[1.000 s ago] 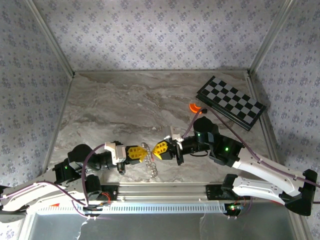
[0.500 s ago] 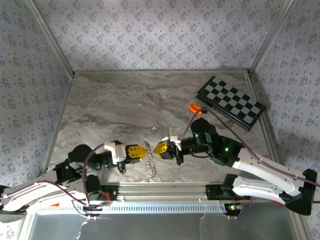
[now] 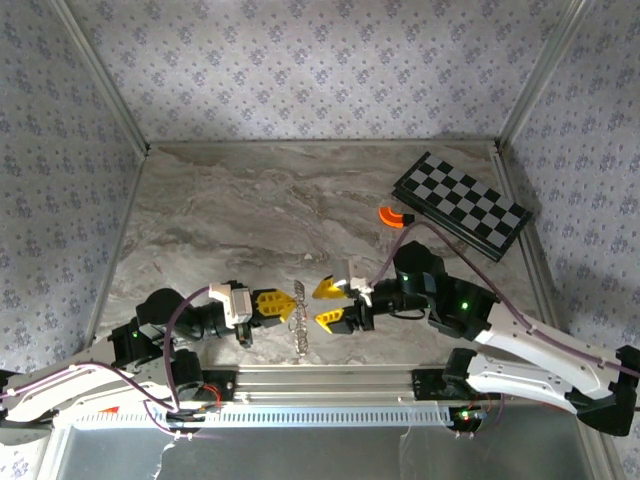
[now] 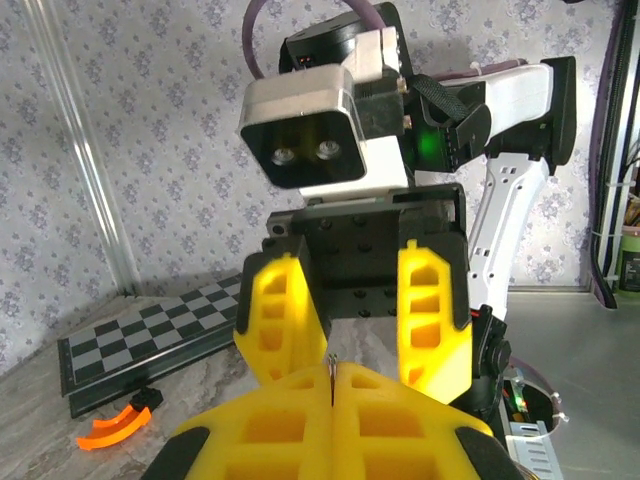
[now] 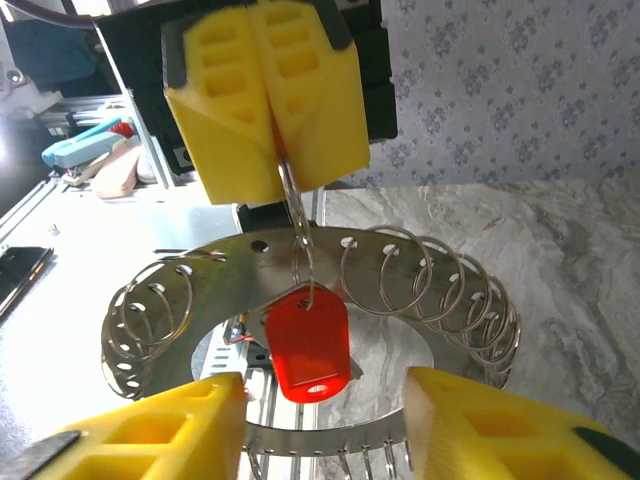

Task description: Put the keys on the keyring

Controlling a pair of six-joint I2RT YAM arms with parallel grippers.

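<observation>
The keyring [image 5: 420, 290] is a flat silvery ring fringed with many small wire loops. It hangs upright between the two arms and shows edge-on in the top view as the keyring [image 3: 299, 322]. My left gripper [image 3: 285, 305] is shut on one of its loops. Its yellow fingers [image 5: 265, 95] pinch that loop from above, and a metal sliver shows at the left gripper [image 4: 332, 372]. The key [image 5: 310, 340], with its red head, hangs from that loop, touching no finger. My right gripper [image 5: 320, 405] is open, one finger on each side below the key. It also shows as the right gripper [image 3: 326, 304] and the right gripper [image 4: 355, 315].
A black-and-white chequered board [image 3: 461, 205] lies at the back right, with an orange curved piece [image 3: 390, 215] beside it. Both show low on the left in the left wrist view, as board [image 4: 150, 335] and orange piece [image 4: 115, 428]. Patterned walls enclose the marble table [image 3: 250, 215].
My right gripper has opened and let go of the red key, which now hangs from the loop. The left gripper has kept its grip and place.
</observation>
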